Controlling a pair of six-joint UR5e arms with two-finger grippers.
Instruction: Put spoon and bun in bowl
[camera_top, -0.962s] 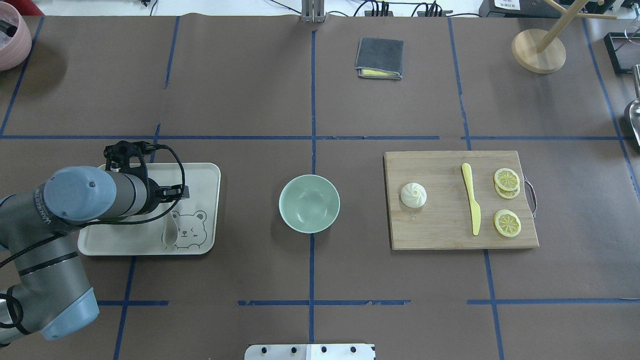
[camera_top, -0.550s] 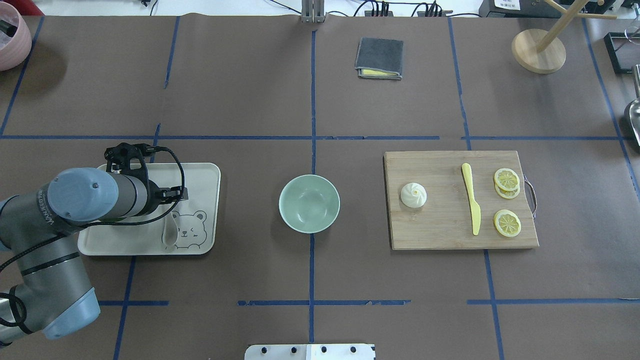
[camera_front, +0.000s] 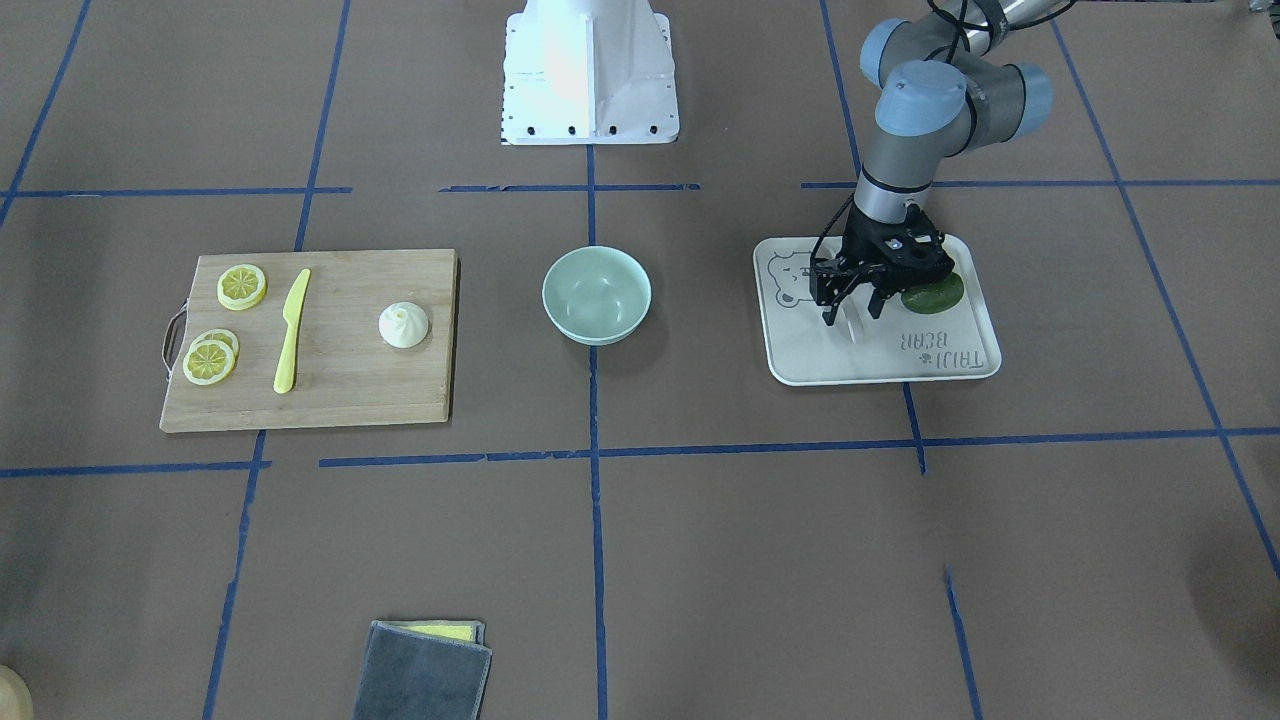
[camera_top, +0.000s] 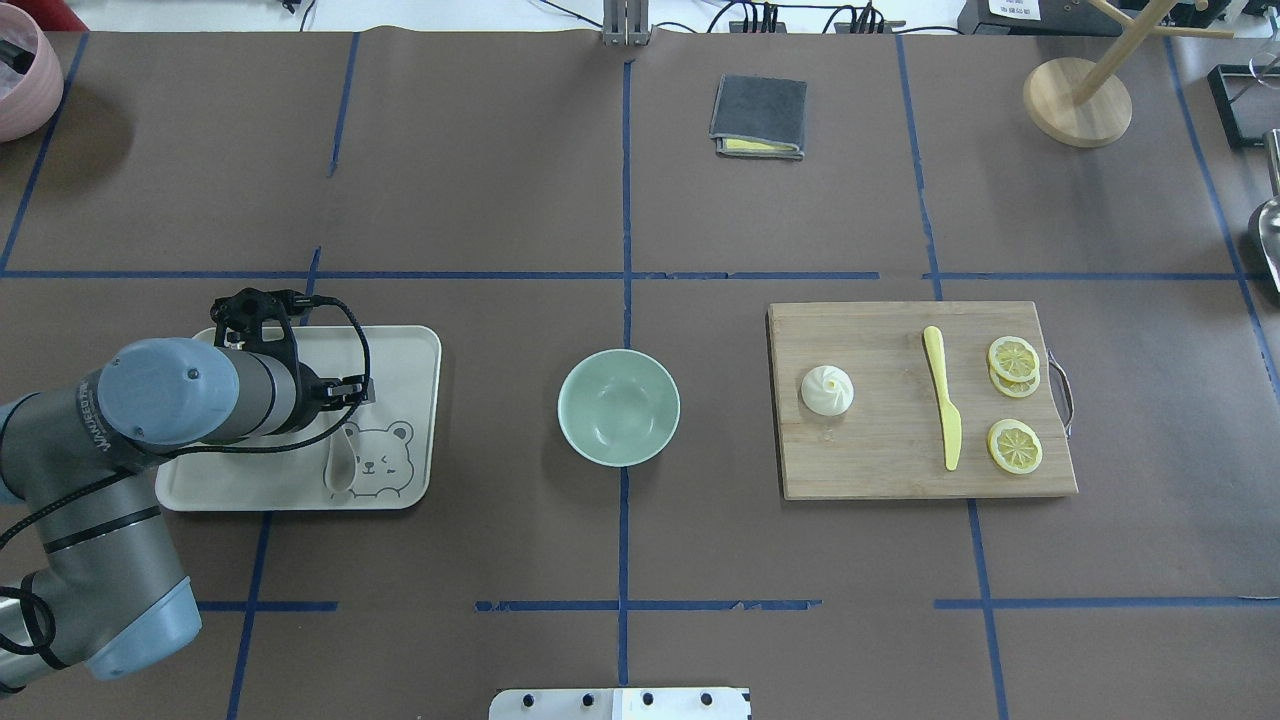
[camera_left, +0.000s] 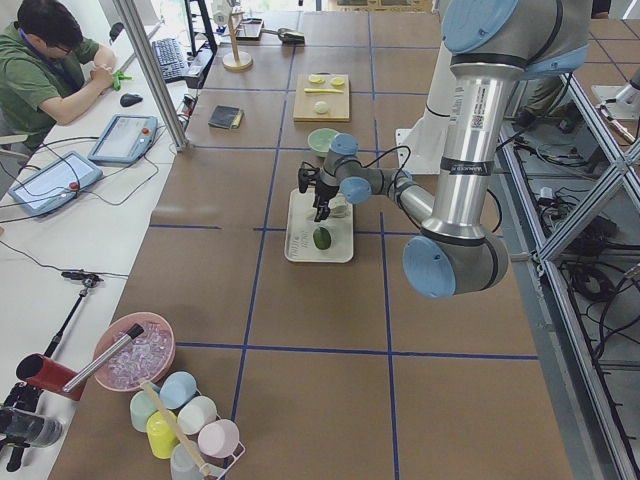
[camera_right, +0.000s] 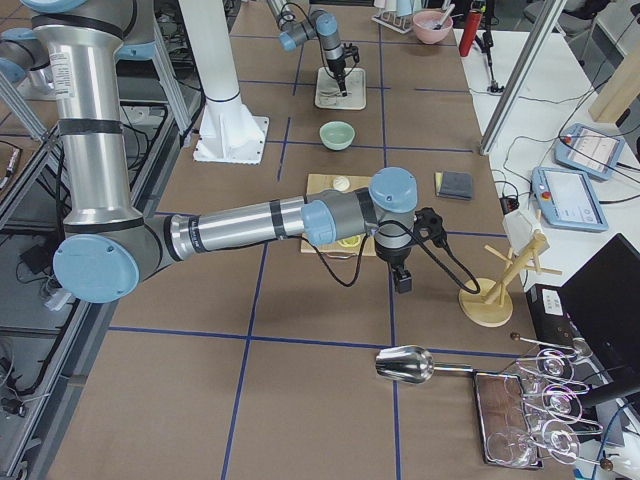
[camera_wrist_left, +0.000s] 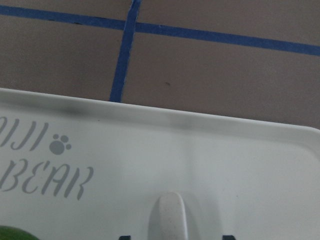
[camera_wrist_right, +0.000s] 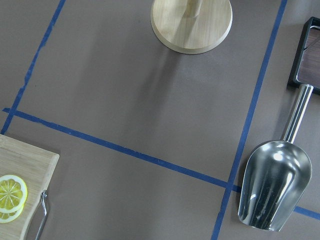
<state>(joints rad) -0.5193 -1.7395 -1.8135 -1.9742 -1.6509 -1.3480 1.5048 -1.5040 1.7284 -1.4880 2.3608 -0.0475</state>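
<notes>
The off-white spoon (camera_top: 340, 465) lies on the bear tray (camera_top: 400, 345), scoop toward the robot. My left gripper (camera_front: 851, 308) is open and low over the tray, with its fingers on either side of the spoon's handle (camera_wrist_left: 170, 215). The white pleated bun (camera_top: 827, 390) sits on the wooden cutting board (camera_top: 880, 460). The mint-green bowl (camera_top: 618, 407) stands empty at the table's middle. My right gripper (camera_right: 403, 283) shows only in the exterior right view, above the table beyond the board, and I cannot tell if it is open or shut.
A green avocado-like piece (camera_front: 935, 293) lies on the tray by the gripper. A yellow knife (camera_top: 943, 410) and lemon slices (camera_top: 1014, 445) share the board. A folded grey cloth (camera_top: 759, 117), a wooden stand (camera_top: 1077, 102) and a metal scoop (camera_wrist_right: 275, 192) sit farther off.
My left wrist has shifted slightly toward the robot and sunk a little over the spoon's handle. The spoon, bun and bowl have not moved.
</notes>
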